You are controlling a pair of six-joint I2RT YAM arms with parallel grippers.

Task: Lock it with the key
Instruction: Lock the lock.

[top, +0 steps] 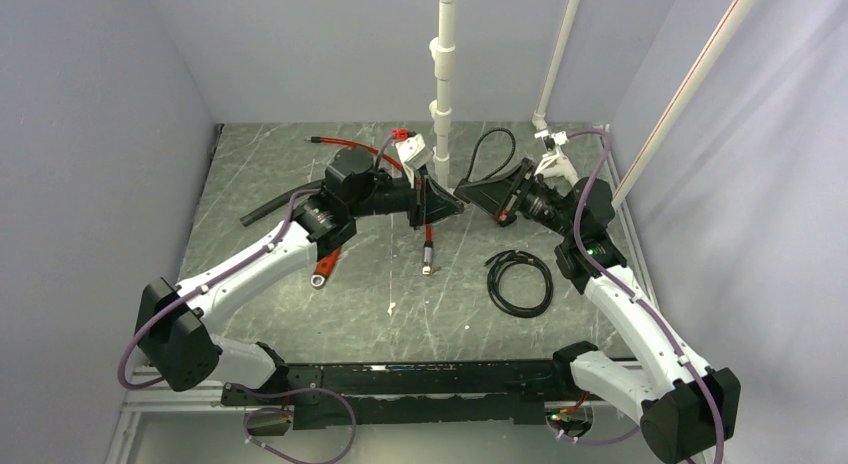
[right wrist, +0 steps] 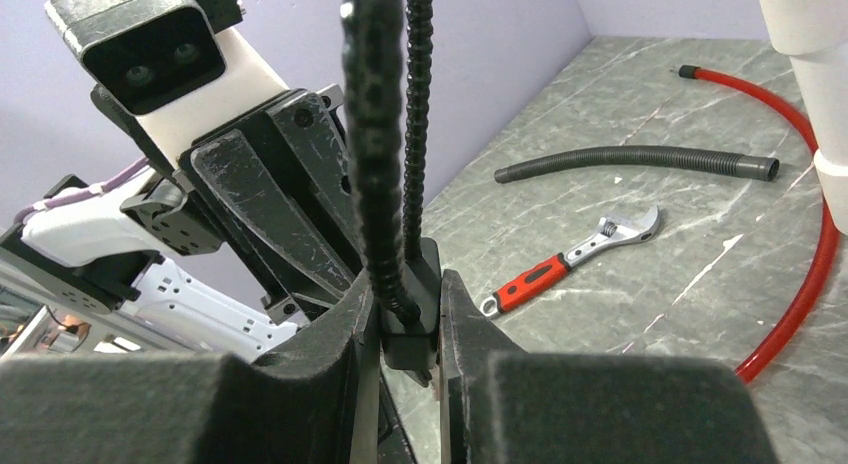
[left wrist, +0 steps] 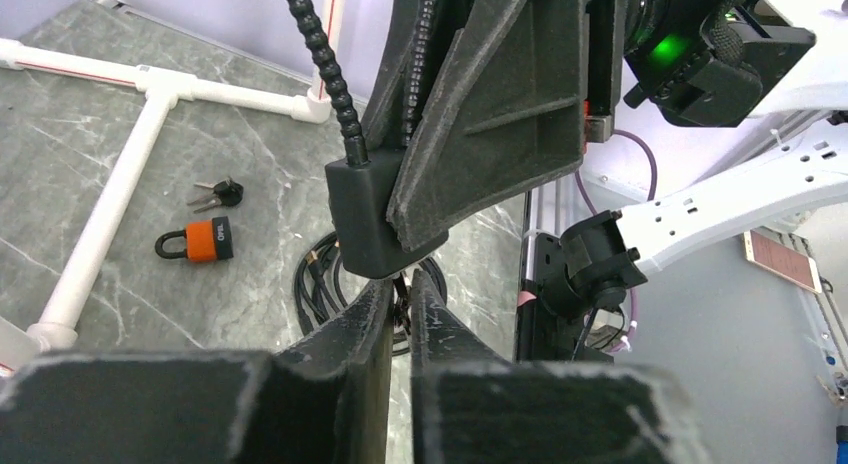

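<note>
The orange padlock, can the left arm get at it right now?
Probably not yet: the left hand is pinched on what looks like the key under the cable lock the right hand holds. The padlock itself lies uncovered.

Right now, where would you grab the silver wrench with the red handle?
The red handle, from straight above, closing across its width. The silver wrench lies flat on the grey marbled table, and its handle is slim with bare table either side.

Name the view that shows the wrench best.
Right wrist. The whole wrench lies in full view there, jaw to handle end. In the top view the wrench shows only its red handle and ring end; the left arm covers the rest. The left wrist view does not show it.
</note>
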